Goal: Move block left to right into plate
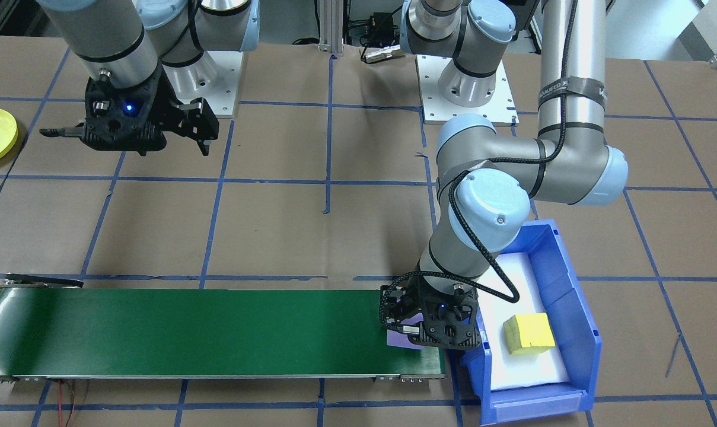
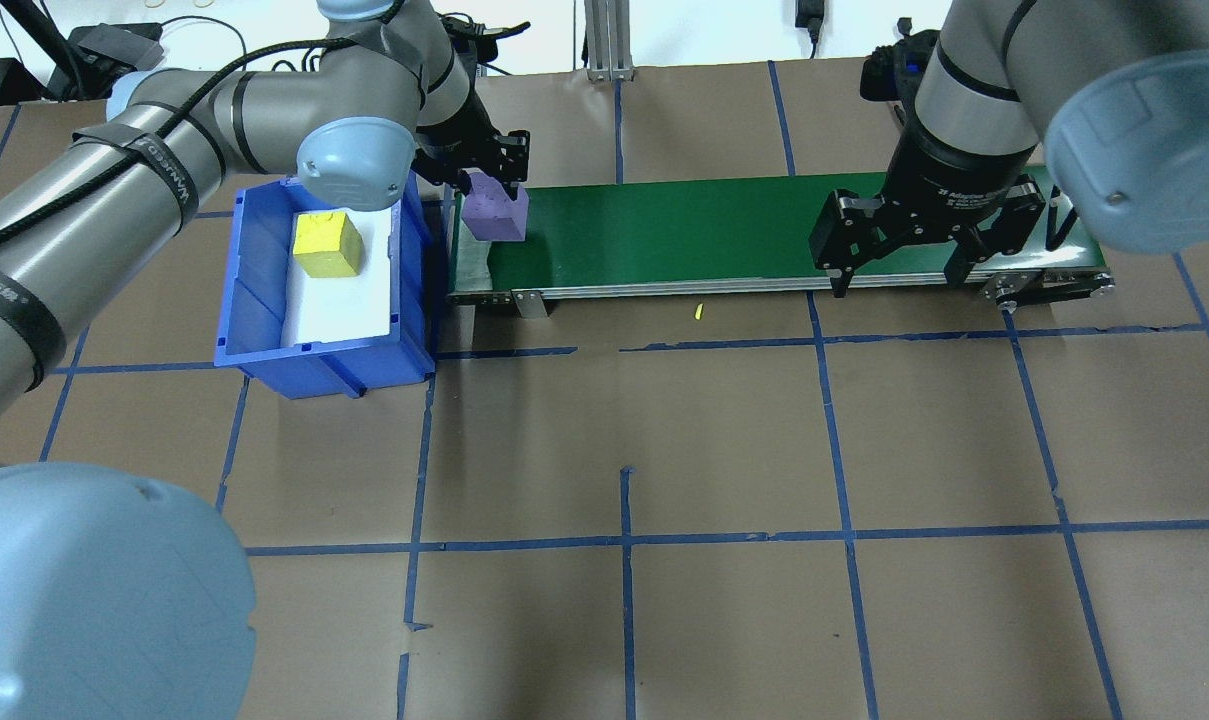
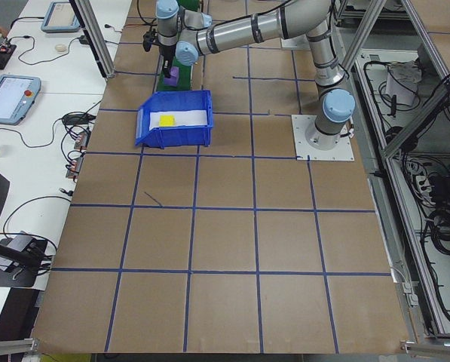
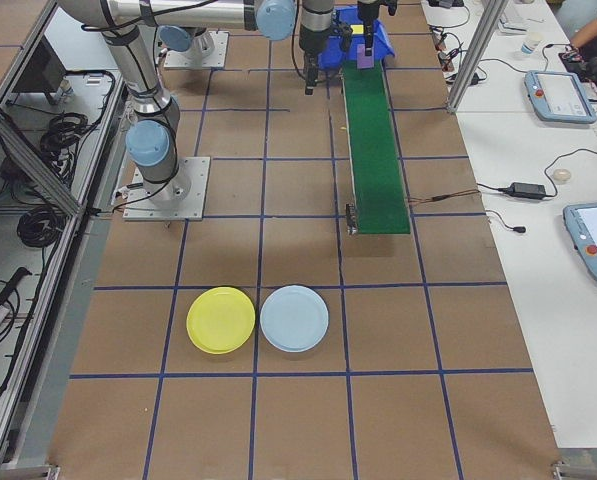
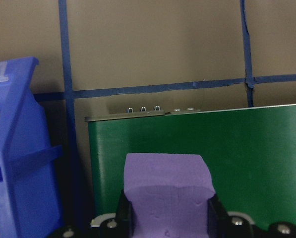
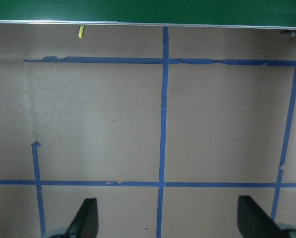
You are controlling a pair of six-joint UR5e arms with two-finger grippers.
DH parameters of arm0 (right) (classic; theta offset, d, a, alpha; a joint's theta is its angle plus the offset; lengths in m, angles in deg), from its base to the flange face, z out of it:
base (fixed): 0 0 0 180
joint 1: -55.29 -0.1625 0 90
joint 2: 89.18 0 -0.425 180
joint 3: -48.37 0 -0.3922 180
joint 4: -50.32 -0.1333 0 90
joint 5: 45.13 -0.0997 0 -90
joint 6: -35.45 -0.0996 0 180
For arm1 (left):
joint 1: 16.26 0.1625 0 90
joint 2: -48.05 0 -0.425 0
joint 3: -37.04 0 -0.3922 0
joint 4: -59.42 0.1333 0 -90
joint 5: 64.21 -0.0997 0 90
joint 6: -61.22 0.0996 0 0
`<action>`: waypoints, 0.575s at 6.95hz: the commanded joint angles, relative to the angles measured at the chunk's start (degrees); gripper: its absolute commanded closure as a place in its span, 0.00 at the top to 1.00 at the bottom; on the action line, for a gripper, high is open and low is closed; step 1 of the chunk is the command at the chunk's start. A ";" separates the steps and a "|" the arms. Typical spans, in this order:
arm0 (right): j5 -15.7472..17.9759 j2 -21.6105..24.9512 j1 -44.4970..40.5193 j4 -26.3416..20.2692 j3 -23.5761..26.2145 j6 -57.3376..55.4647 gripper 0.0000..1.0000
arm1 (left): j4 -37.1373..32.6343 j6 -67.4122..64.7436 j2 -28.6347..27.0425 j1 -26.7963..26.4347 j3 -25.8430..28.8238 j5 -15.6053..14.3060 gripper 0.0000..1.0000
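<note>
gripping a purple foam block point(image 5: 167, 191) over the green belt's point(image 2: 724, 235) left end, the left gripper point(image 2: 479, 170) sits beside the blue bin point(image 2: 264, 330); right gripper point(image 2: 899, 255) spread wide, empty, near the belt's right end.

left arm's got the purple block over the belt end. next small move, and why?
Probably lower a little and open. The left gripper holds the purple block between its fingers over the bin-side end of the green conveyor belt, and the right gripper hangs open near the far end, apparently waiting for it. The yellow plate lies beyond that end.
</note>
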 commanded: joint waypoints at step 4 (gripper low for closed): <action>-7.80 -15.58 0.34 18.75 -3.27 1.40 1.00 | -2.34 0.75 6.61 0.22 -0.54 -6.01 1.00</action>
